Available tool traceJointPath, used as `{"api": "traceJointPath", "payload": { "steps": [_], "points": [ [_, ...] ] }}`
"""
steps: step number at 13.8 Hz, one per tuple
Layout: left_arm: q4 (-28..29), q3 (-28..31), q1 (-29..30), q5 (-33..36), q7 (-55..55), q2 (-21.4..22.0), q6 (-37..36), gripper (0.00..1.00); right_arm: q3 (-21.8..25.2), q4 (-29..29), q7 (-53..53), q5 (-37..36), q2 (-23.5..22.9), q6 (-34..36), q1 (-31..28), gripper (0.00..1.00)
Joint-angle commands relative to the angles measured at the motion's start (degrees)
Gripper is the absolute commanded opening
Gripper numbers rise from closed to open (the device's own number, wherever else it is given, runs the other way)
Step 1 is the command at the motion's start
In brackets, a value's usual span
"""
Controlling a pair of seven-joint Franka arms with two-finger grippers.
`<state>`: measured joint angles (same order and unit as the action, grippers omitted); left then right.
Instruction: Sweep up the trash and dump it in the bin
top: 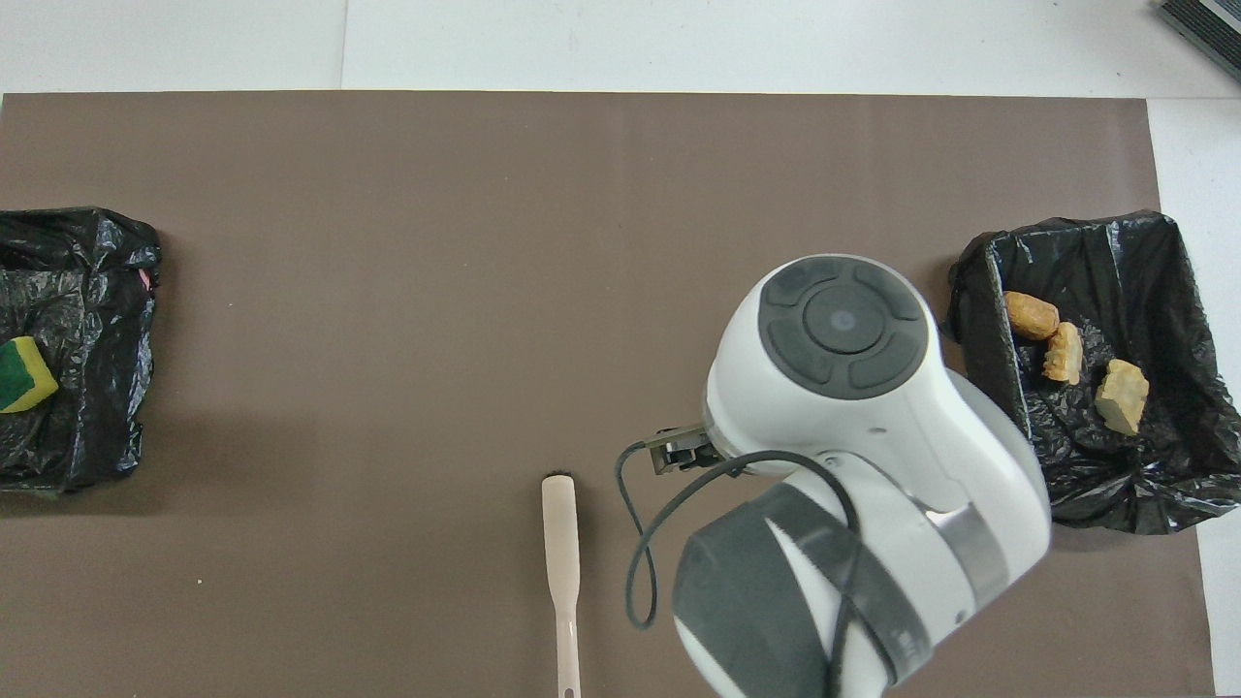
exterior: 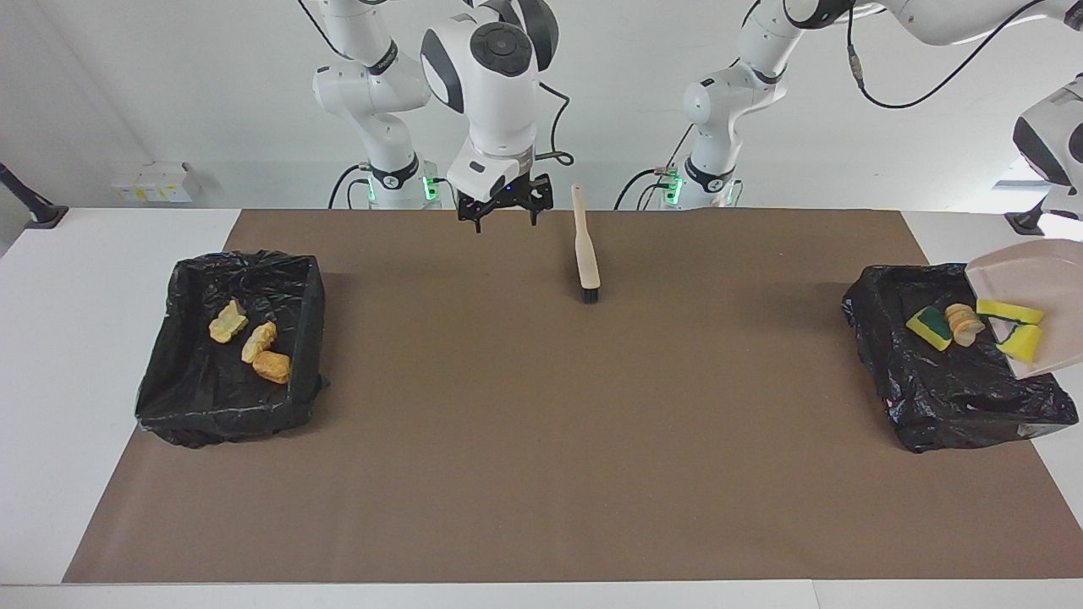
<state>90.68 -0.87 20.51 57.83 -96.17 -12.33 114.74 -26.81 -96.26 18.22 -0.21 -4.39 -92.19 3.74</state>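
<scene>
A beige dustpan (exterior: 1028, 279) hangs steeply tilted over the black-lined bin (exterior: 909, 406) at the left arm's end. The left arm's wrist (exterior: 1049, 144) shows above the pan; its gripper is past the picture's edge, shut on the pan. A green-backed sponge (exterior: 929, 327) lies in this bin, also seen from overhead (top: 21, 373). A ridged pastry piece (exterior: 963, 323) is at the pan's lip, and two yellow sponges (exterior: 1014, 328) cling to the pan. My right gripper (exterior: 503, 216) hangs open and empty over the mat's edge beside the robots.
The beige brush (exterior: 585, 249) (top: 560, 572) lies on the brown mat near the robots, beside the right gripper. A second black-lined bin (exterior: 169, 397) (top: 979, 330) at the right arm's end holds three pastry pieces (exterior: 259, 341) (top: 1064, 354).
</scene>
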Motion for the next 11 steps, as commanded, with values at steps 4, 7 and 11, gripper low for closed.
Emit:
{"api": "traceJointPath", "payload": {
  "steps": [4,7,11],
  "points": [
    [0.21,0.78,-6.62,10.55,3.01,3.9,-7.93,0.0,1.14,3.27,-15.57,-3.4,0.25,1.75,-9.78,1.0],
    [-1.12,-0.71,-9.34,6.09,3.62,5.3,-13.73,0.0,4.55,4.23,-16.72,-3.22,0.61,1.75,-12.0,1.0],
    [-0.86,-0.98,-15.67,-7.78,11.34,5.48,-18.66,0.0,16.06,5.73,-16.81,-2.78,0.61,1.4,-8.06,1.0]
  ]
}}
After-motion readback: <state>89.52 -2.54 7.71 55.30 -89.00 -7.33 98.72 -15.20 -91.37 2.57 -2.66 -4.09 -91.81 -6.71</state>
